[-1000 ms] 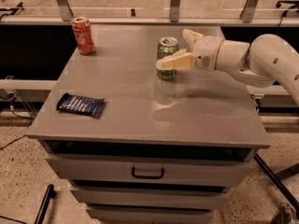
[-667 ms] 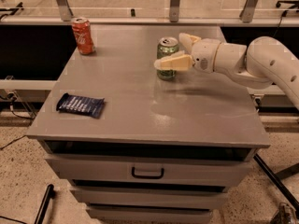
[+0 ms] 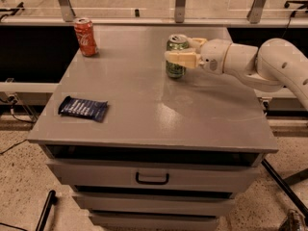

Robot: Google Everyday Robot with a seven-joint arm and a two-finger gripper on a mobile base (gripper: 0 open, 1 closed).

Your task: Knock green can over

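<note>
The green can (image 3: 175, 67) stands upright on the grey table top (image 3: 144, 105), right of centre toward the back. It is pale green with a silver top. My gripper (image 3: 178, 49) reaches in from the right on a white arm (image 3: 269, 64) and is closing on the can. The near finger (image 3: 182, 57) lies across the front of the can at mid height. The far finger (image 3: 194, 42) shows behind the can's upper right. The can's middle is hidden behind the near finger.
A red cola can (image 3: 85, 36) stands at the back left corner. A dark blue snack packet (image 3: 83, 108) lies flat near the front left edge. The table is a drawer cabinet with a handle (image 3: 151, 178). A railing (image 3: 178, 4) runs behind it.
My gripper has moved a little and is closing on the green can, so the near finger now crosses its front. The can still stands upright but has shifted slightly back and to the right.
</note>
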